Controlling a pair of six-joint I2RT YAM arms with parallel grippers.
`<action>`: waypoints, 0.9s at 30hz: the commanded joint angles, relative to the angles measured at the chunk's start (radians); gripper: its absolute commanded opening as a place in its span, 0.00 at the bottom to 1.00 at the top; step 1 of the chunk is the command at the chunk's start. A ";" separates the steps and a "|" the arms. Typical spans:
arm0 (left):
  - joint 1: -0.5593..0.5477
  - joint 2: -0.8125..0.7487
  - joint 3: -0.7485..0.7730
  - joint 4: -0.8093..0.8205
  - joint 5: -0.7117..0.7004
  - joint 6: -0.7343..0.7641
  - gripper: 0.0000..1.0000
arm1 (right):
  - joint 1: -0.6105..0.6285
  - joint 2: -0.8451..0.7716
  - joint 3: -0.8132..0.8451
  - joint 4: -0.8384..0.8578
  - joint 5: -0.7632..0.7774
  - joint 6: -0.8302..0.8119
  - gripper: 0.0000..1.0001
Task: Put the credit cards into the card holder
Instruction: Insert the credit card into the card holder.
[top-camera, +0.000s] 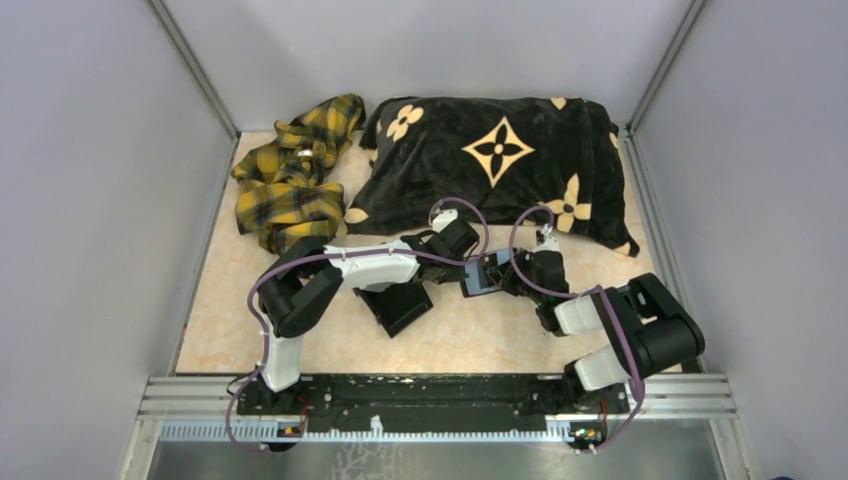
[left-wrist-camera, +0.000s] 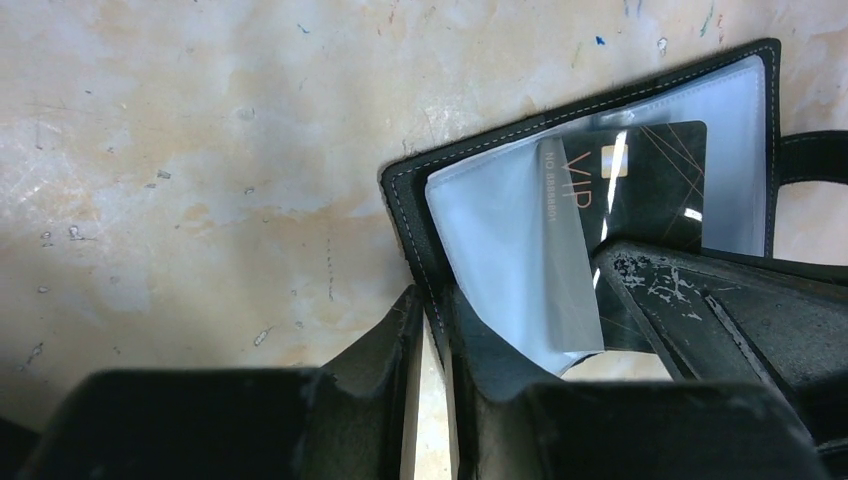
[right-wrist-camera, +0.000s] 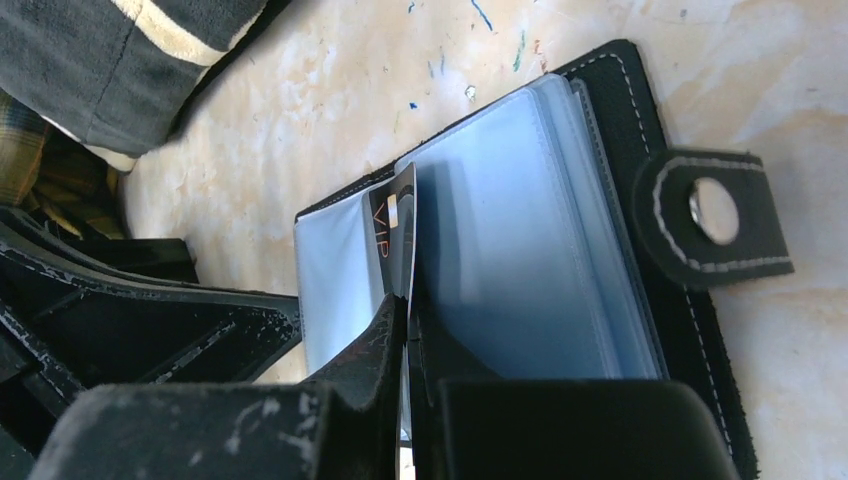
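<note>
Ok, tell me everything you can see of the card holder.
The card holder is a black leather-look case with pale stitching along its edge, lying open on the mottled beige table. Inside is a stack of clear bluish plastic sleeves. A strap tab with a metal snap sticks out from one side. The left claw pinches its cover edge; the right claw holds a dark VIP card partly slid into a sleeve.

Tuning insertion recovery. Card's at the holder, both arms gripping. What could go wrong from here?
The dark VIP-printed card, pinched by the right fingers, stands edge-on among the clear plastic sleeves; it may slip between sleeves rather than into a pocket.
The left fingers clamp only one edge of the black stitched card holder; a push could pivot it or pull it free.
</note>
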 joint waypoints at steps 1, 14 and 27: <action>0.000 0.039 -0.050 -0.146 -0.032 0.003 0.21 | 0.045 0.099 -0.010 -0.114 -0.016 -0.021 0.00; -0.001 0.061 -0.038 -0.155 -0.061 -0.001 0.21 | 0.078 0.062 -0.029 -0.220 0.033 -0.059 0.00; 0.000 0.055 -0.038 -0.168 -0.088 -0.013 0.21 | 0.083 -0.169 -0.036 -0.397 0.027 -0.036 0.00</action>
